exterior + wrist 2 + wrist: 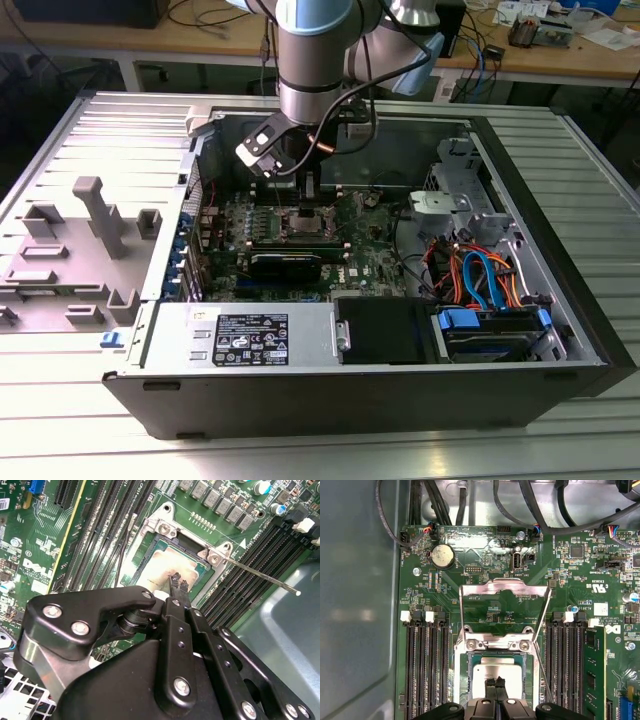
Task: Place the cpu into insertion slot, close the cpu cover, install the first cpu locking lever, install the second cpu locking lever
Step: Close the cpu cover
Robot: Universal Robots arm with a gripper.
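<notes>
The cpu (495,671), a small silvery square, lies flat in the insertion slot (469,672) on the green motherboard (370,255). My gripper (495,682) hangs straight over it, its two thin black fingertips (173,582) pressed together and resting on or just above the chip's top (160,566). Nothing sits between the fingers. The cpu cover (505,589), a metal frame with a square window, stands swung open on its hinge beyond the socket. A thin locking lever (260,576) sticks out loose from the socket's corner. In the exterior view the gripper (290,175) is low inside the case.
Long black memory slots (425,670) flank the socket on both sides. A black graphics card (285,265) lies just in front of the socket. Black cables (445,500) run along the case wall. Drive bays with orange and blue cables (480,280) fill the exterior view's right.
</notes>
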